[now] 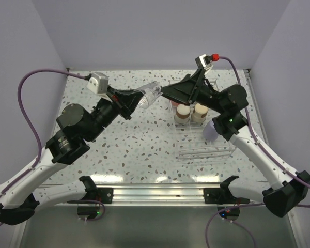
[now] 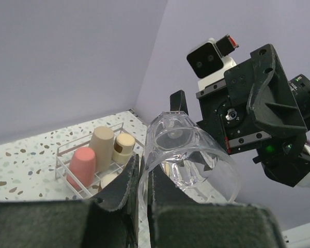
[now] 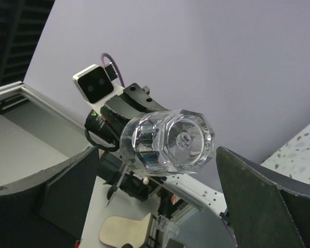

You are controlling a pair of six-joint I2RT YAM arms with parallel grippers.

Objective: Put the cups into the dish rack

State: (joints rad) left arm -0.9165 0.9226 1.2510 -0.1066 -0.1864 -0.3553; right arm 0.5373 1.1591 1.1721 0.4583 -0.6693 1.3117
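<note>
My left gripper (image 1: 133,101) is shut on the rim of a clear glass tumbler (image 1: 151,95) and holds it on its side in the air, base toward the right arm. In the left wrist view one finger is inside the tumbler (image 2: 188,155) and one outside. My right gripper (image 1: 167,93) is open, and the tumbler's base (image 3: 168,142) shows between its fingers (image 3: 67,191); I cannot tell if they touch. The clear dish rack (image 1: 204,151) holds a pink-red cup (image 2: 82,166), a taller tan cup (image 2: 102,147), short beige cups (image 1: 183,113) and a lavender cup (image 1: 211,129).
The rack stands at the right of the speckled table (image 1: 139,144), under the right arm. Pale lavender walls close in the back and sides. A metal rail (image 1: 155,192) runs along the near edge between the arm bases.
</note>
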